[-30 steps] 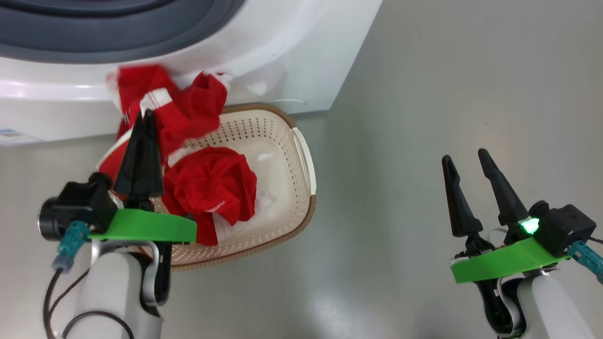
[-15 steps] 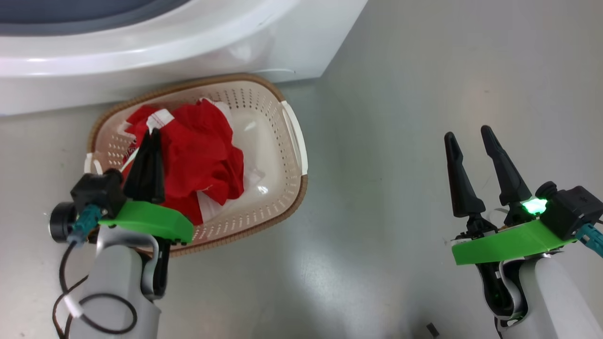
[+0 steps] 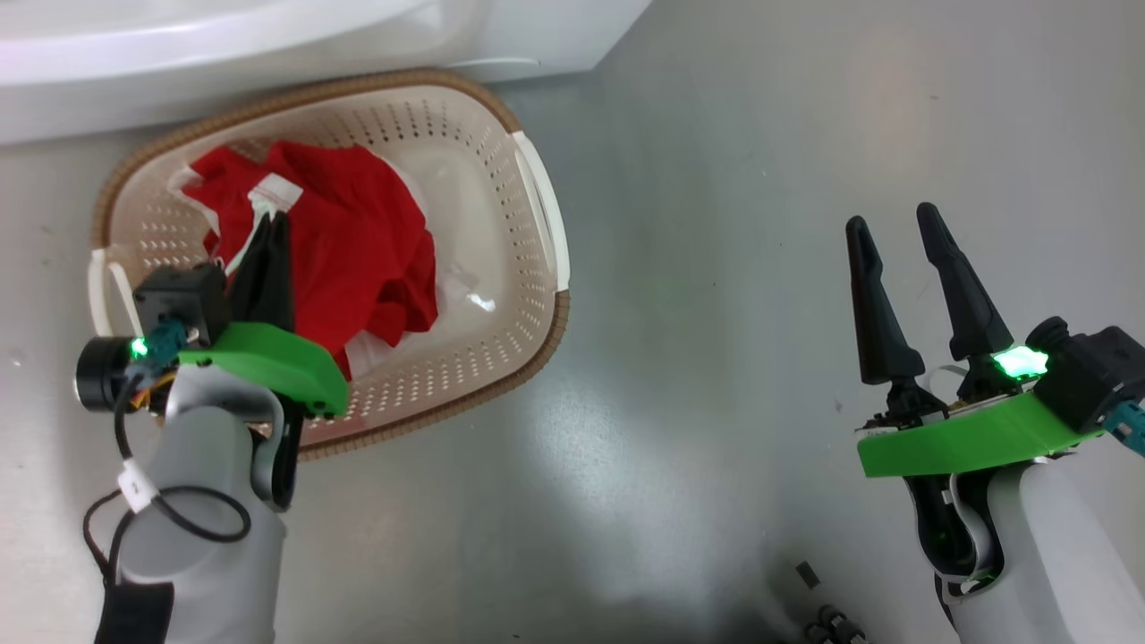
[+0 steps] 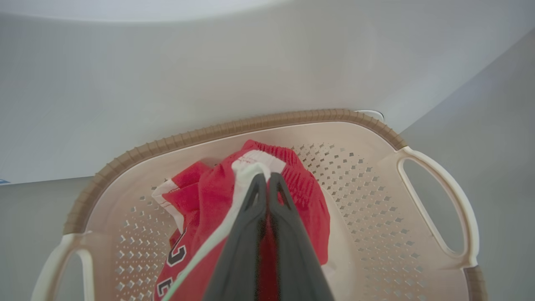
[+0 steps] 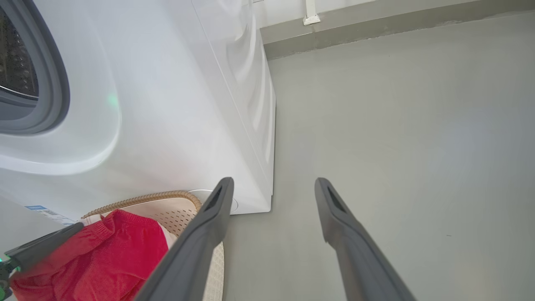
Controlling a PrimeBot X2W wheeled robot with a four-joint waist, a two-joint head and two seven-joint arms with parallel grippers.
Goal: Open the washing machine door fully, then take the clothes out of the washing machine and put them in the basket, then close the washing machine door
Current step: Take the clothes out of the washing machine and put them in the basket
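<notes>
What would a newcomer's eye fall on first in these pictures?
The bright red clothes heaped in the cream basket, which sits on the grey floor beside the white washing machine, with the left gripper shut on their white-trimmed edge. Next comes the right gripper, open above the floor at the right, a green light glowing at its base.

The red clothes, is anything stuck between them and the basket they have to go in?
Nothing visible is in the way. The left pincer is shut on the clothes, and they lie inside the basket, within its rim.
</notes>
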